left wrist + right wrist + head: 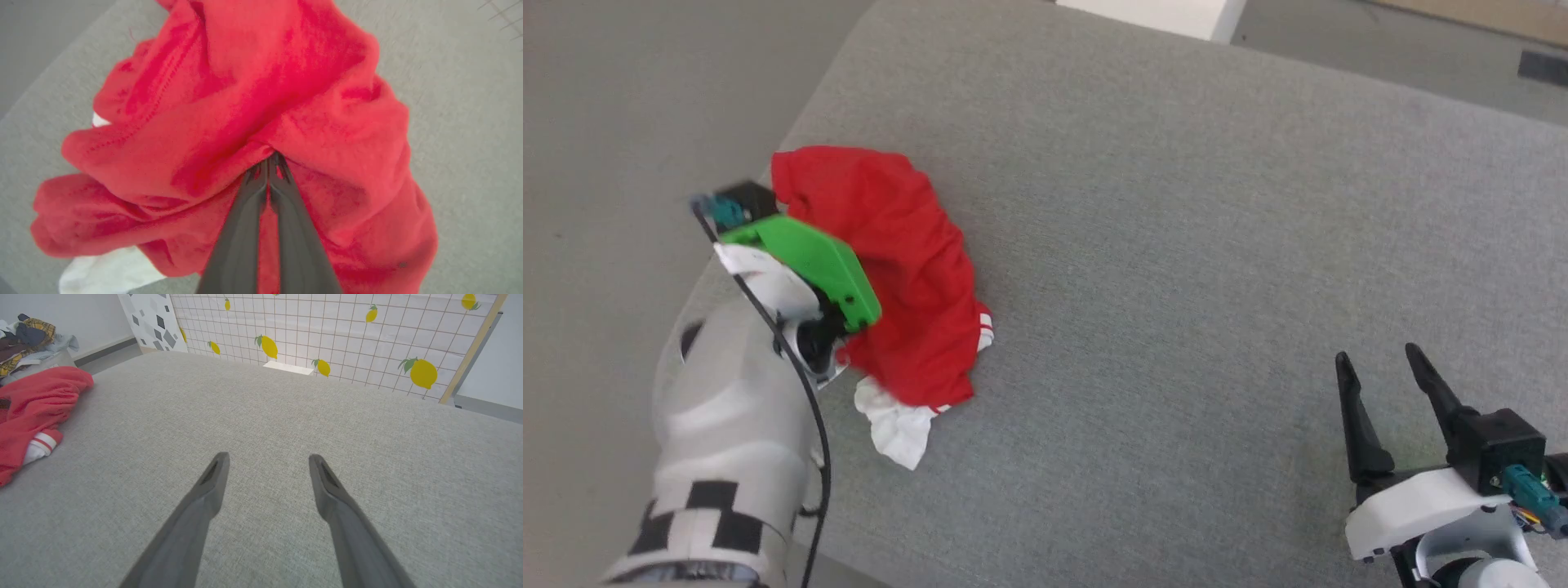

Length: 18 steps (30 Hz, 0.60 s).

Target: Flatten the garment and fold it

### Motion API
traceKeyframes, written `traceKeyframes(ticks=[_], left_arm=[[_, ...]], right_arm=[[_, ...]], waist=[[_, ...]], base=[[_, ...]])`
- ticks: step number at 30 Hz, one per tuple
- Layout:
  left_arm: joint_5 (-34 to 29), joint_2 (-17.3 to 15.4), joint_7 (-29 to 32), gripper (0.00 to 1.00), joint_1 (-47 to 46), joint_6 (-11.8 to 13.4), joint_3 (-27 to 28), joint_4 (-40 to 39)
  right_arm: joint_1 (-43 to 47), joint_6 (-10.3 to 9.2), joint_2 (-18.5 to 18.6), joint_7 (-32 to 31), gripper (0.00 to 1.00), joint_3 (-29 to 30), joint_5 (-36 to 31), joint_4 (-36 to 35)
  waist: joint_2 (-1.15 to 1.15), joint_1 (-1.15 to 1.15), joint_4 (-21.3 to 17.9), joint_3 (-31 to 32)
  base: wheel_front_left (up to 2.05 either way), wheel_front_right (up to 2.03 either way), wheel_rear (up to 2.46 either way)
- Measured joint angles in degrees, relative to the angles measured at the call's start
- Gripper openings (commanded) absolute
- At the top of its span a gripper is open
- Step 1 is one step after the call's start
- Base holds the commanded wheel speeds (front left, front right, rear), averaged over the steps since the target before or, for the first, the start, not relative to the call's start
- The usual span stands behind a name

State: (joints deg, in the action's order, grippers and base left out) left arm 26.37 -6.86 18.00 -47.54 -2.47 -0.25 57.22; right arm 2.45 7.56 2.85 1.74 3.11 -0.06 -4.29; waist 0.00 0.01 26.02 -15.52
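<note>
While the garment lies as a crumpled red heap at the left side of the grey cushioned surface, close to its left edge, the task stands at its very start: nothing is flattened or folded. A white sleeve pokes out at the near end of the heap, and a bit of red-and-white striped trim shows on its right side.

The left gripper is down in the heap with its jaws pressed together on a ridge of red cloth, so the step in hand looks like a first grasp for pulling the shirt open. Which part of the shirt is pinched cannot be told. The right gripper sits well apart at the near right, fingers spread wide and holding nothing.

The next move probably calls for the left arm to lift or drag the pinched fold toward the middle so the cloth unrolls. The right gripper would then need to cross over and find a second hold, such as a hem or the sleeve.
</note>
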Motion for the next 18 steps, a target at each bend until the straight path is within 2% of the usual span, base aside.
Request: traceKeyframes(ticks=[3, 8, 12, 18], left_arm=[[0.14, -0.91, -4.67, 0.00, -2.98, -1.87, -0.08, -1.69], [0.15, -2.57, -8.88, 0.00, -9.90, -4.49, -3.04, -7.70], [2.88, -3.24, -9.54, 0.00, -15.48, -4.58, -7.28, -15.64], [8.60, -5.94, -8.48, 0.00, -23.02, -4.61, -13.24, -26.11]], right_arm=[[-0.02, 0.00, -0.02, 1.14, 1.00, -0.37, 1.14, 1.48], [-0.08, 0.00, -0.01, 3.58, 1.00, -0.90, 3.63, 4.52], [-0.18, 0.00, -0.03, 5.98, 1.00, -1.40, 5.73, 7.54], [-0.49, 0.00, -0.01, 9.02, 1.00, -2.33, 8.20, 11.44]], waist=[[0.00, 0.00, 0.57, 1.66], [0.00, 0.00, 0.81, 4.83], [0.00, 0.00, -0.38, 7.18], [0.00, -0.01, -4.97, 9.46]], base=[[0.00, 0.00, 0.00], [0.00, 0.00, 0.00], [0.00, 0.00, 0.00], [0.00, 0.00, 0.00]])
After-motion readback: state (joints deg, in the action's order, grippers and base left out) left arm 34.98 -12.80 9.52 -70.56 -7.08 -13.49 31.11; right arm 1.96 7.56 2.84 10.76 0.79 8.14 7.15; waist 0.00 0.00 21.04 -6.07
